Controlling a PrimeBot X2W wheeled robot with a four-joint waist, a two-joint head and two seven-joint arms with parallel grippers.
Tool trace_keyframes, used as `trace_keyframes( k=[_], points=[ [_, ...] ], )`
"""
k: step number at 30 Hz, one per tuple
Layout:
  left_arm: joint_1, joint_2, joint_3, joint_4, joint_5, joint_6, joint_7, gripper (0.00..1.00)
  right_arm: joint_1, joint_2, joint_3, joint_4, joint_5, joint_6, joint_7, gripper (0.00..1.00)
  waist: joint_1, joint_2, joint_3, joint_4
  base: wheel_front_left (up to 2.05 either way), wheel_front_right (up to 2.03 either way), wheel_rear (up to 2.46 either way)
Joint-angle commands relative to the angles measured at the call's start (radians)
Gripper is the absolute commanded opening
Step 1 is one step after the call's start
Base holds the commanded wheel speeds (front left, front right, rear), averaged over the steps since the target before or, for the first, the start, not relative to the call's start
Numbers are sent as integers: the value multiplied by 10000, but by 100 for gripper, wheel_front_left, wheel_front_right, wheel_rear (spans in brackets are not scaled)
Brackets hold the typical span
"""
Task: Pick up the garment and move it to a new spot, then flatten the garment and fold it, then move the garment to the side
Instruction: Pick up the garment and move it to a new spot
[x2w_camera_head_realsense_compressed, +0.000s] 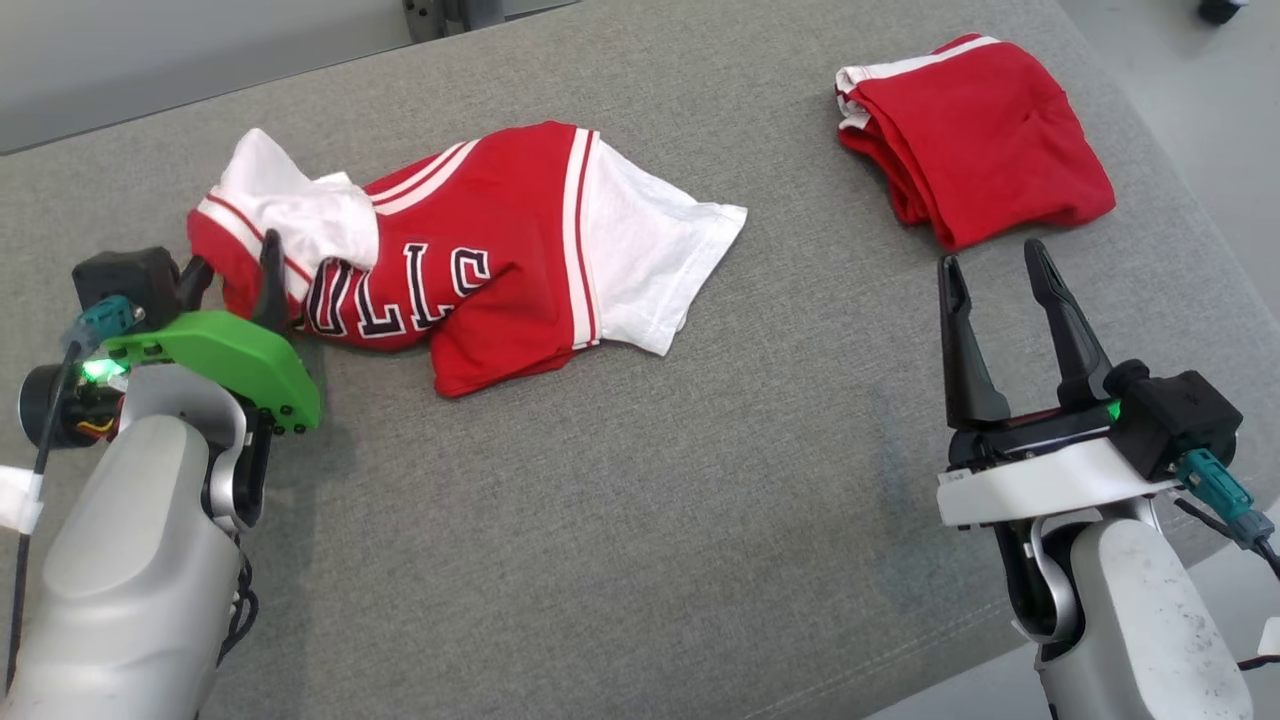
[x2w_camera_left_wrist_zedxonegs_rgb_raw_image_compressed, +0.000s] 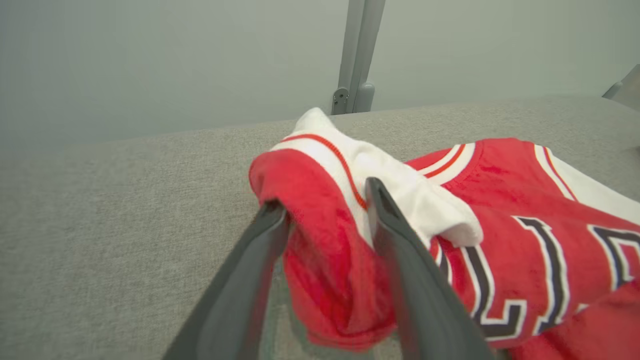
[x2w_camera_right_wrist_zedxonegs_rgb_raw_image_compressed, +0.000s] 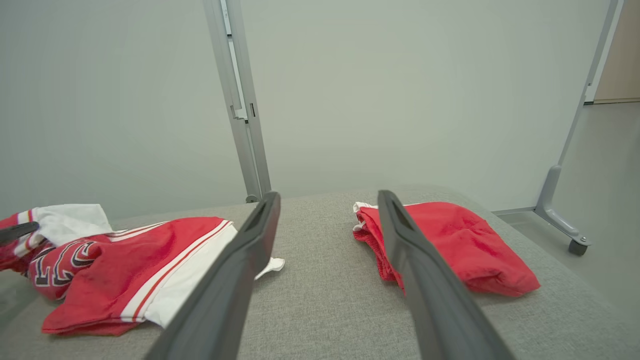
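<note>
Left hand (x2w_camera_left_wrist_zedxonegs_rgb_raw_image_compressed: 322, 202) is spread astride the left end of the garment (x2w_camera_head_realsense_compressed: 480, 260), a red fold between its fingers (x2w_camera_left_wrist_zedxonegs_rgb_raw_image_compressed: 400, 240), not pinched. That garment lies crumpled on the desk (x2w_camera_head_realsense_compressed: 640, 520), long axis running rightward. Right hand (x2w_camera_head_realsense_compressed: 995, 265), spread and empty, hovers well apart, near a folded red cloth (x2w_camera_head_realsense_compressed: 980, 140).

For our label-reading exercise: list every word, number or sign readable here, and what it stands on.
"LLS": three dark, white-edged letters on the crumpled red-and-white fabric jersey; the curved letter before them is partly folded, so the whole word is unreadable.
No text on the folded plain red fabric garment.
</note>
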Motion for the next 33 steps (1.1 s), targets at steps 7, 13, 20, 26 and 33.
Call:
trace_keyframes(
  k=[7,13,20,26,33],
  points=[
    [-70,-177,-93,999,100,-340,-1064,100,58,-6,25,125,-363,-14,-40,100,0,-1,-525,574,0,0,0],
    [70,-405,-290,994,307,-751,-1449,100,195,-6,-2,238,-643,-14,-41,100,0,-1,-1098,1187,0,0,0],
    [1132,-522,26,-250,548,-713,-1554,100,468,-6,-5,439,-846,-14,-38,100,0,-1,-1763,1944,0,0,0],
    [3134,-543,848,-2417,1148,-167,-1550,100,707,-7,17,694,-868,-14,-36,100,0,-1,-2060,2364,0,0,0],
    [5444,-1220,1716,-4432,1571,154,-1552,100,1001,-10,40,1018,-940,-14,-36,100,0,-1,-2166,2706,0,0,0]
  ],
)
